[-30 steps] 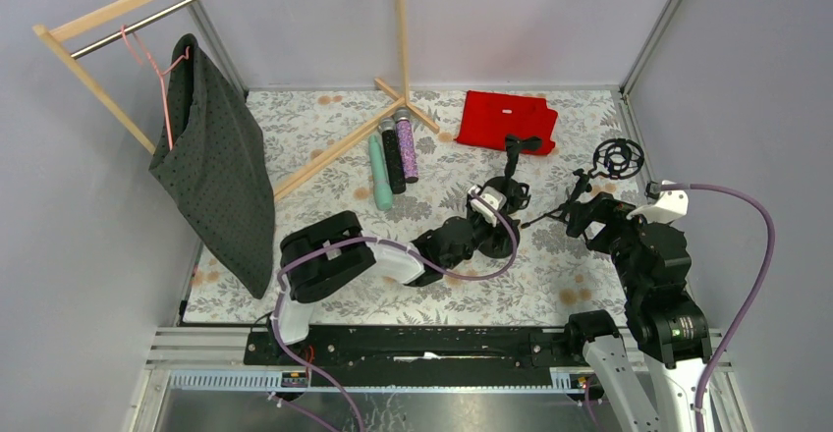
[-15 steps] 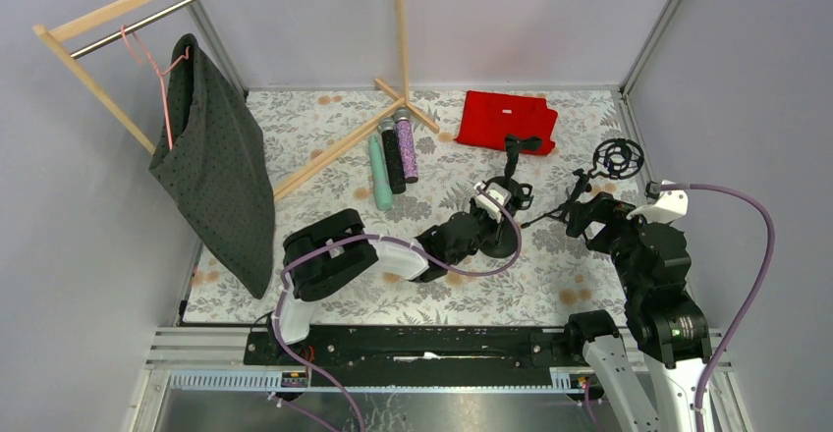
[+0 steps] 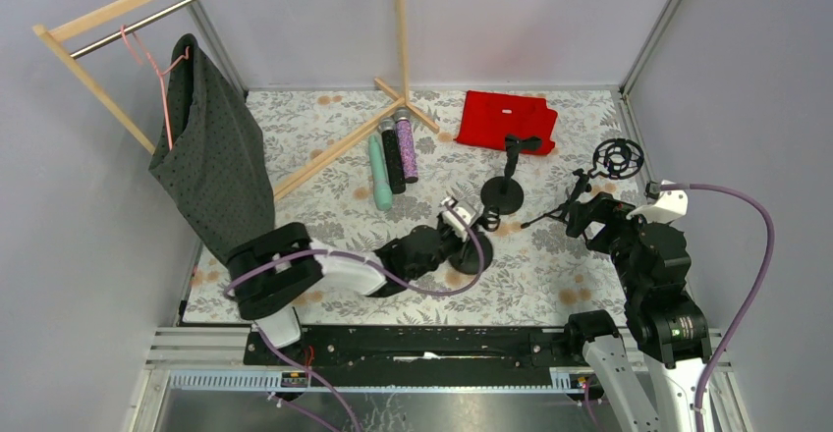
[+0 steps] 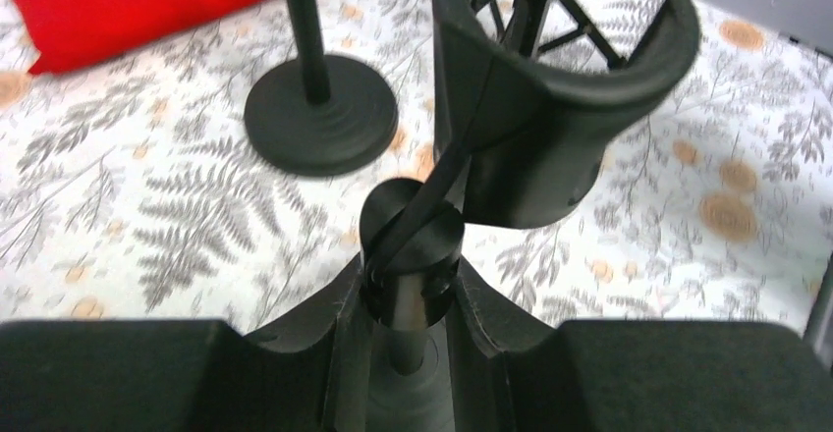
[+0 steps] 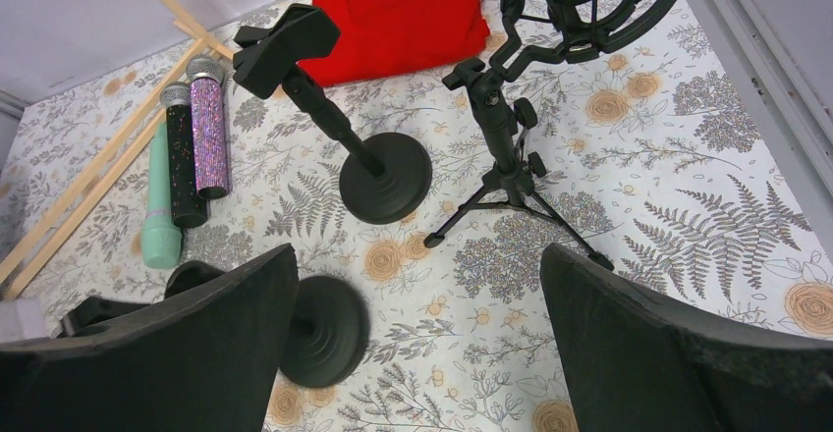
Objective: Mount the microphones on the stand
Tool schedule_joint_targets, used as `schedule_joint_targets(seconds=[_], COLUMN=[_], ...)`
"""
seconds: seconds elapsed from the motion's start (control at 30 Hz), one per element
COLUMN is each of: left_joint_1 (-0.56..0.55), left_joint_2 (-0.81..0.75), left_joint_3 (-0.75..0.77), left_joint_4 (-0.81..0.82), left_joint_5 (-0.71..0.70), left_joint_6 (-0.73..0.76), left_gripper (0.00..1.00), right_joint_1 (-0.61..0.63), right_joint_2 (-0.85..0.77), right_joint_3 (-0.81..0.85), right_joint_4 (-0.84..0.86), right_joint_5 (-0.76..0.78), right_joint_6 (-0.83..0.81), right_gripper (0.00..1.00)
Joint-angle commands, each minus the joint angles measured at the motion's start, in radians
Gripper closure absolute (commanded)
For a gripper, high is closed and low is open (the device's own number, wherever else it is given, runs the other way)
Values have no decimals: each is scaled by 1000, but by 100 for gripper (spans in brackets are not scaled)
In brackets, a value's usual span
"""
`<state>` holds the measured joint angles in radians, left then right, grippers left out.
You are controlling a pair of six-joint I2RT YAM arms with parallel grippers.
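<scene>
Microphones (image 3: 393, 147) lie side by side in the upper middle of the overhead view. The mint-green microphone (image 3: 379, 177) is on the left, the black microphone (image 3: 393, 169) in the middle and the purple microphone (image 3: 406, 157) on the right. They are packed close beside a slanted wooden rail (image 3: 324, 157), and none sits in a clip yet.

Below them and to the right, your left fingers (image 4: 314, 353) are clamped on the thick knob at the top of the near stand's stem. Its U-shaped clip (image 4: 565, 108) leans above them.

This looks like a positioning step. Set the round base flat on the worktop (image 3: 324, 221) and keep the stem upright. Turn the clip's open mouth where a microphone can be pressed in sideways. Hold the knob so that the clip itself stays free.

Your right fingers (image 5: 196, 353) stand wide apart and hold nothing. They will likely have to cross the frame to fetch a microphone, so grip its body, not the mesh head.

A second stand (image 3: 503, 193) is upright behind the held one, apart from it. A tripod stand (image 3: 587, 201) with a ring shock mount (image 3: 619, 157) sits at the right, just ahead of your right fingers. Mind its spread legs.

The worktop carries a floral print. A red cloth (image 3: 506, 120) lies folded at upper centre. A dark dotted garment (image 3: 216, 167) hangs from a pink hanger (image 3: 157, 69) at upper left, and grey walls close the space.
</scene>
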<state>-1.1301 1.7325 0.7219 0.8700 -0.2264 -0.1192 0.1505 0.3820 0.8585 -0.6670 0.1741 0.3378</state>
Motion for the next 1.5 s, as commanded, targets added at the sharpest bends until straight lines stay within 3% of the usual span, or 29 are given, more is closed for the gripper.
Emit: schedule_joint_targets(seconds=[0.0, 0.13, 0.33, 0.63, 0.8, 1.03, 1.3, 1.47], left_joint_1=[2, 6, 6, 9, 11, 12, 12, 10], left_joint_2=[-151, -304, -614, -1066, -1191, -1204, -1236, -1231], left_joint_3=[-121, -241, -436, -458, -458, -501, -520, -557], left_joint_4=[-22, -61, -109, -561, -740, -712, -676, -595], left_joint_5=[36, 76, -93, -384, -613, -577, -526, -361], left_joint_6=[11, -1, -63, -119, -246, -272, -166, -79], left_gripper=[100, 100, 100, 100, 100, 100, 100, 100], right_joint_1=[-2, -3, -3, -2, -3, -3, -2, -3], right_joint_2=[12, 21, 39, 141, 222, 305, 407, 434], right_joint_3=[-4, -3, 4, 56, 120, 206, 258, 207], right_joint_4=[39, 38, 34, 12, -25, -43, -37, 143], right_joint_5=[0, -15, -33, -130, -251, -363, -416, -586], right_joint_6=[2, 1, 0, 11, 41, 101, 109, 203], right_gripper=[0, 0, 0, 0, 0, 0, 0, 0])
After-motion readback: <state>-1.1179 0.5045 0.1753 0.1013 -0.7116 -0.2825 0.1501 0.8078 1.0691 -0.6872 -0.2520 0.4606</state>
